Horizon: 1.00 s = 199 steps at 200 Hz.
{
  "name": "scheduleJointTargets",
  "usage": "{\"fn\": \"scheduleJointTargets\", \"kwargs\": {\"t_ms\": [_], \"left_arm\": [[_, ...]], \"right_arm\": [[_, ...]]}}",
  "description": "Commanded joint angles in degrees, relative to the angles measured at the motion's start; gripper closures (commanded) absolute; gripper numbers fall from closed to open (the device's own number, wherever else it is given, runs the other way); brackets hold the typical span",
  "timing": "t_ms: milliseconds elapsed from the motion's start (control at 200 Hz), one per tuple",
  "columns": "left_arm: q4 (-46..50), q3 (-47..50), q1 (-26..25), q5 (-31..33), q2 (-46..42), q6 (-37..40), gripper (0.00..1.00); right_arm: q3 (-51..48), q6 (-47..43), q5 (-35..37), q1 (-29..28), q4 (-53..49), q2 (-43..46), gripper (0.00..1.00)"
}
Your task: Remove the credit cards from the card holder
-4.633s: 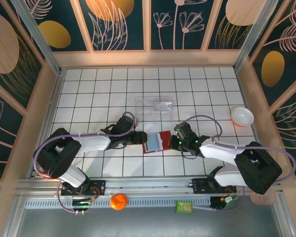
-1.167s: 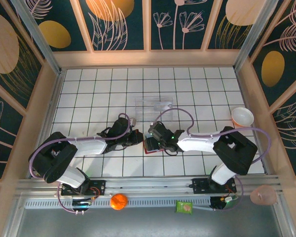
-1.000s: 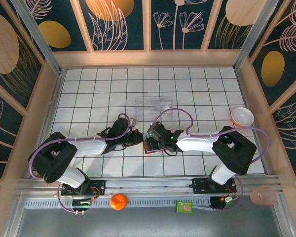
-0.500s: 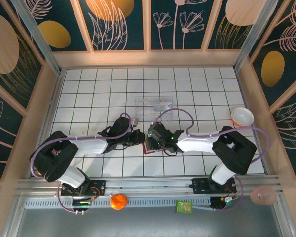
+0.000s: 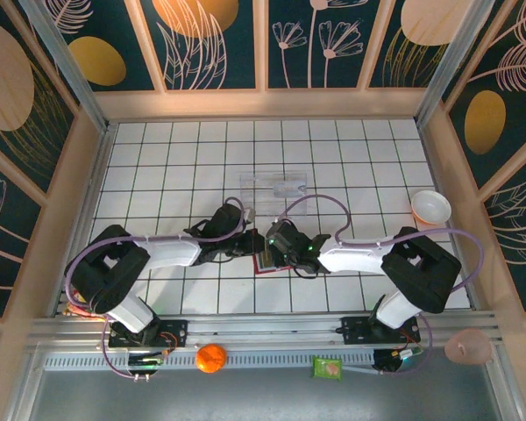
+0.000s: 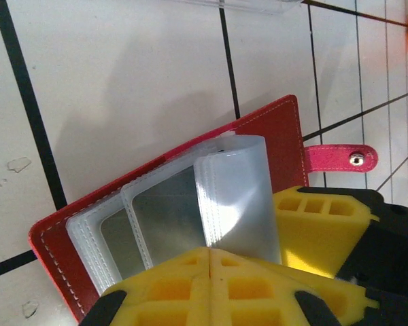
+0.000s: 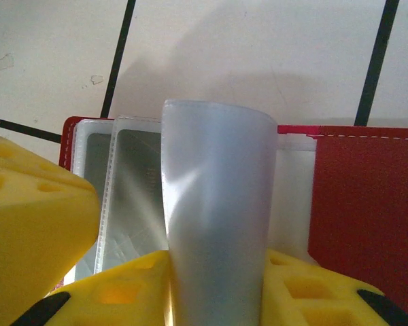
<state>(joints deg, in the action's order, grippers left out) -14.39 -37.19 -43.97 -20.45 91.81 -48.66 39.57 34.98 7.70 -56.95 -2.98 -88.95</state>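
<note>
Lying open and flat, the wallet (image 6: 258,136) runs lengthwise across the left wrist view, snap tab (image 6: 340,157) pointing right. We see the left gripper (image 6: 209,261) closed and empty above it. The right gripper (image 7: 217,272) is part open around the bowed clear sleeves (image 7: 217,204).

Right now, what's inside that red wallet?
The open wallet holds clear plastic sleeves, some bowed up. A silvery card shows in one flat sleeve. The yellow fingers cover the lower part, so other cards can't be seen.

The card holder (image 6: 265,129) is red with pale stitching, its clear sleeves (image 7: 214,204) showing silvery grey.
</note>
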Motion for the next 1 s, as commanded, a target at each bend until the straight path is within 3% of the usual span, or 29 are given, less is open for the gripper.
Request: {"fn": "scheduleJointTargets", "kwargs": {"t_ms": [0, 240, 525, 731, 856, 906, 991], "left_arm": [[5.10, -1.21, -1.93, 0.11, 2.38, 2.68, 1.00], [15.09, -3.64, -2.35, 4.50, 6.01, 8.95, 1.00], [15.49, -1.66, -2.31, 5.59, 8.23, 9.81, 1.00], [15.18, -1.91, -2.35, 6.47, 8.09, 10.34, 1.00], [14.85, -2.61, -2.35, 6.65, 7.78, 10.88, 1.00], [14.64, -2.87, -2.35, 6.48, 7.30, 11.00, 1.00], [14.40, -3.41, -2.35, 6.43, 6.82, 11.17, 1.00]], "right_arm": [[-0.72, 0.69, -1.51, -0.74, 1.69, 1.04, 0.66], [-0.06, 2.13, 0.86, -0.77, -0.73, 1.15, 0.63], [0.69, 6.58, 10.56, -0.71, -12.51, 3.54, 0.54], [-2.12, 8.68, 16.33, 1.12, -21.84, 12.15, 0.48], [-4.29, 9.05, 16.00, 4.76, -24.98, 18.10, 0.47], [-4.00, 7.45, 15.13, 5.35, -24.28, 21.44, 0.52], [-3.68, 0.02, 6.03, 5.61, -15.37, 27.11, 0.61]]}}
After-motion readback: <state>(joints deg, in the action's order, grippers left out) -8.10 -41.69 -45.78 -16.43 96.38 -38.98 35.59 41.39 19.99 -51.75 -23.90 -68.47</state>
